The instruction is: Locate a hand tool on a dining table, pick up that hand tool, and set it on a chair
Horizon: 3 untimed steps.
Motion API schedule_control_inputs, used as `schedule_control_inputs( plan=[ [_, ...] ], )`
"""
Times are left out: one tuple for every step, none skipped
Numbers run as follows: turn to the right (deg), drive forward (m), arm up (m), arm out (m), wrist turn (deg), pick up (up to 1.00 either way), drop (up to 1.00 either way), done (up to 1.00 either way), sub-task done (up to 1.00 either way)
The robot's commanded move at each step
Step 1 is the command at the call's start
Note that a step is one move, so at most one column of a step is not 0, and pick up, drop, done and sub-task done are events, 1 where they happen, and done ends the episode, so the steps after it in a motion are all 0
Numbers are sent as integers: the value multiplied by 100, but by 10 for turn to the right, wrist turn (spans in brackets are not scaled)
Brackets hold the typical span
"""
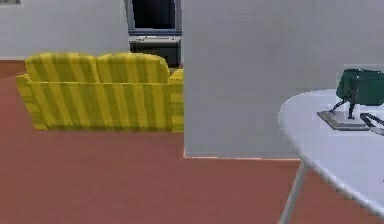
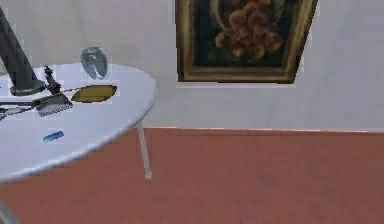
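Observation:
A white round table (image 2: 110, 120) stands at the arm side view's left, and its rim (image 1: 310, 150) also shows at the forward view's right. On it lies a small dark thing with thin wires (image 2: 48, 97), too small to name. Next to that lie a flat yellow-brown thing (image 2: 96, 94) and a small blue thing (image 2: 52, 136). A clear glass vase (image 2: 92, 62) stands near the table's far edge. A dark slanted post (image 2: 15, 55) rises from the tabletop at the left edge.
A yellow striped sofa (image 1: 100, 90) stands across the red-brown floor, with a screen (image 1: 153, 18) behind it. A grey wall block (image 1: 250, 70) rises mid-view. A green object on a grey base (image 1: 355, 95) sits on the table. A framed fruit painting (image 2: 245, 38) hangs on the wall.

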Motion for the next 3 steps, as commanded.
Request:
schedule_control_inputs(
  plan=[
    [0,15,0,0,0,0,0,0,0],
    [-450,0,0,0,0,0,0,0,0],
    [-330,0,0,0,0,0,0,0,0]
  ],
)
